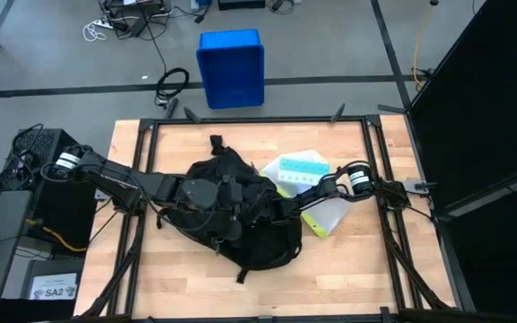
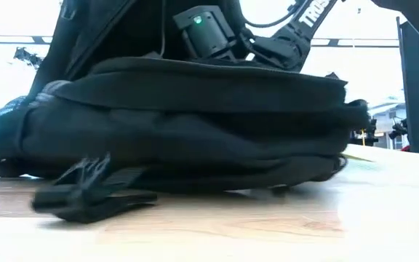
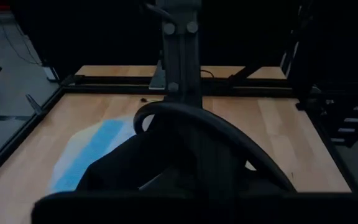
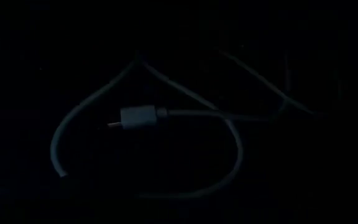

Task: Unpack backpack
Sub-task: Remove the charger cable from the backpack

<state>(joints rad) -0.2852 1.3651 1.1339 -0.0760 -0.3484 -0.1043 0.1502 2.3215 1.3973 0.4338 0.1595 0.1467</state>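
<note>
The black backpack (image 1: 240,224) lies on its side in the middle of the wooden table, a loose strap (image 2: 86,193) trailing toward the near edge. My left gripper (image 1: 227,193) is shut over the backpack's top, where its upper fabric stands raised. My right gripper (image 1: 272,208) reaches from the table's right into the backpack's opening and is hidden inside. The right wrist view looks into the dark inside. There a white cable (image 4: 148,118) lies in a loop, its plug end in the middle. My left gripper is shut on the backpack's upper fabric beside the opening, coming from the table's left at a slight downward slant. The fabric hides its fingers. That fabric (image 2: 100,36) stands lifted above the body, and the opening's rim (image 3: 229,140) arches up while the backpack's underside stays on the table.
A light blue compartment box (image 1: 299,168), a pale bag (image 1: 335,211) and a yellow-green item (image 1: 319,226) lie on the table to the backpack's right, under my right arm. A blue bin (image 1: 232,67) stands on the floor beyond the far edge. Bare wood shows near the front.
</note>
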